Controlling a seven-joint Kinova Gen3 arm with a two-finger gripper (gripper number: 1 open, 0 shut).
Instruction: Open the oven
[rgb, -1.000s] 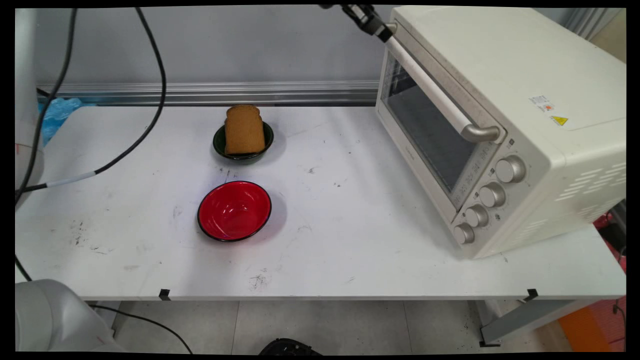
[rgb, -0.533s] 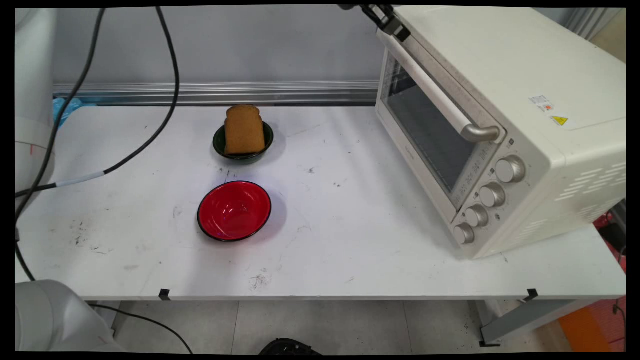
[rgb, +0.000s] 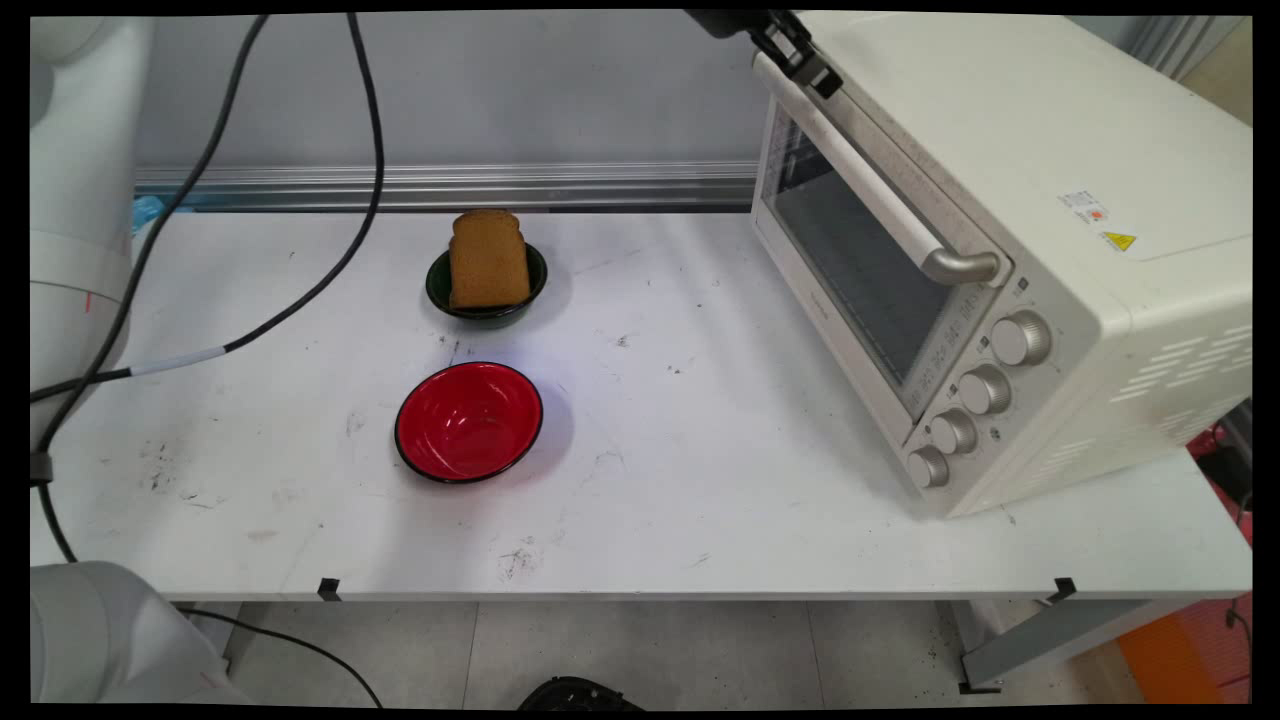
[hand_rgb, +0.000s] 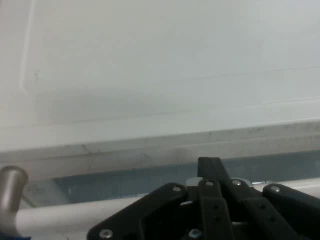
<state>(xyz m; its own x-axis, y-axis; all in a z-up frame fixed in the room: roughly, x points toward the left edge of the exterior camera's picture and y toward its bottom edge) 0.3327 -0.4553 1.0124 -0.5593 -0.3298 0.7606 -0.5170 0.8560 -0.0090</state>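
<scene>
Up at 1 o'clock, the gripper (rgb: 805, 65) is moving over the far end of the handle (rgb: 870, 180) of the oven (rgb: 1000, 150), open or shut can't be told, and that stiff, likely slick bar is probably best grabbed mid-span.

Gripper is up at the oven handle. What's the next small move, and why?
Probably slide the gripper along the handle toward its middle: it is at the bar's far end, by the closed oven door's top corner, and the hand view shows the bar just beneath the linkage.
</scene>
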